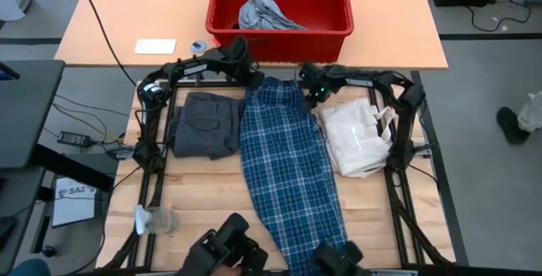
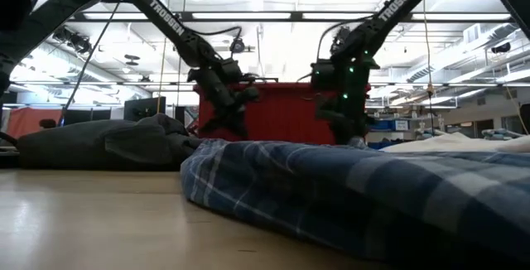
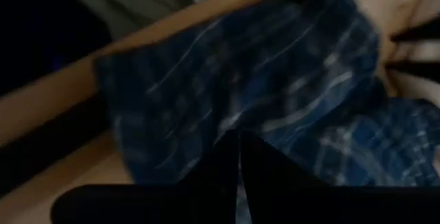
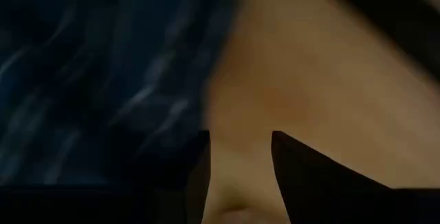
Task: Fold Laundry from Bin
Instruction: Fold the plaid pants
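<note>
Two grippers are moving at the far end of the blue-and-white plaid shirt (image 1: 286, 168), the end nearest the red bin (image 1: 279, 3). From the high view, the shirt runs in a long strip down the middle of the wooden table (image 1: 203, 187), with its far end just short of the bin. The left gripper (image 1: 251, 74) is at that end's left corner and the right gripper (image 1: 312, 90) at its right corner. Left of the shirt and touching its edge there's a folded dark grey garment (image 1: 203, 124), and on the shirt's other side a white fabric bag (image 1: 356, 136). A light grey piece (image 1: 264, 13) is crumpled inside the bin. In the low view the shirt (image 2: 364, 191) fills the foreground, the dark grey garment (image 2: 103, 142) lies left of it, and both arms come down in front of the bin (image 2: 281, 113), behind the shirt. The left wrist view shows plaid cloth (image 3: 275, 93) over the table, and the left fingers (image 3: 223, 162) look pressed together with only a thin slit between them; can't tell whether any cloth is caught there. In the right wrist view the right fingers (image 4: 295, 159) are spread apart over bare wood, right beside the shirt's edge (image 4: 103, 80), holding nothing.
</note>
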